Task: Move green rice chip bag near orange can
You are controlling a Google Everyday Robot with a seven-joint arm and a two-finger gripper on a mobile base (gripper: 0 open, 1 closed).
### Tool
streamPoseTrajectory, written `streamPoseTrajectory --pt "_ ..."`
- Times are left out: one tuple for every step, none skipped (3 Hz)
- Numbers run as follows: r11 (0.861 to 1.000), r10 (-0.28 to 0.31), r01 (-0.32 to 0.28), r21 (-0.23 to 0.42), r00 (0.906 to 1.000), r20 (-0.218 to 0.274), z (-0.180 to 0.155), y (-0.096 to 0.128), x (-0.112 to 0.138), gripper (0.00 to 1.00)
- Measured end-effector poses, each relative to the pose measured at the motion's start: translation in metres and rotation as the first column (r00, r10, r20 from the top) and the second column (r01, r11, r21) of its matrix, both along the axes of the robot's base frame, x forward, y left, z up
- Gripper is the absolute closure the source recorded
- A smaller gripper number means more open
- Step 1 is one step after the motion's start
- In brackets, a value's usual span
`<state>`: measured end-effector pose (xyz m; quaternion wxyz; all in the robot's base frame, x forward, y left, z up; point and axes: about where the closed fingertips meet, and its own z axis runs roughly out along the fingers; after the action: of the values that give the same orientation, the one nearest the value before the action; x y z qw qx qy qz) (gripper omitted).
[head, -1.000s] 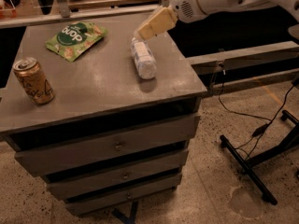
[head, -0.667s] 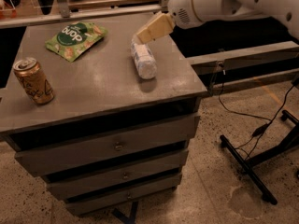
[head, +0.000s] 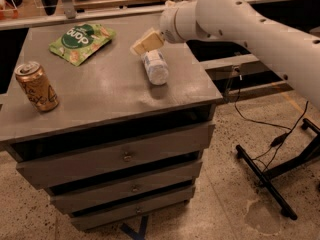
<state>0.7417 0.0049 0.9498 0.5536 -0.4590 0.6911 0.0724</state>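
**Gripper swung left toward the bag; bag, can and bottle unmoved**

Since the earlier frames the gripper point(head: 147, 41) had shifted left and lower, while the three items on the cabinet kept their places.

The green rice chip bag point(head: 81, 43) lay flat at the rear left of the grey cabinet top point(head: 107, 91), printed side up. The orange can point(head: 36, 86) stood at the front left, near the edge and well apart from the bag.

To the bag's right, the tan gripper hung over the far end of a clear plastic bottle point(head: 155, 67), which lay on its side with its white label showing. Whether the gripper touched the bottle, and whether it was open or closed, could not be told. It held nothing visible. The white arm point(head: 250, 29) reached in from the right.

Below the top sat three drawers point(head: 127, 156). A black stand point(head: 265, 176) and a cable point(head: 260, 126) lay on the speckled floor to the right.
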Motion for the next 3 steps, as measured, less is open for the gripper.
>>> streamPoseTrajectory --pt "0.999 0.017 -0.015 -0.034 0.9986 0.051 -0.013 0.017 0.04 0.0" --pt "1.0 0.007 -0.007 -0.011 0.9997 0.022 -0.019 0.026 0.073 0.0" --pt "0.999 0.012 -0.009 0.051 0.9988 -0.048 -0.021 0.033 0.101 0.0"
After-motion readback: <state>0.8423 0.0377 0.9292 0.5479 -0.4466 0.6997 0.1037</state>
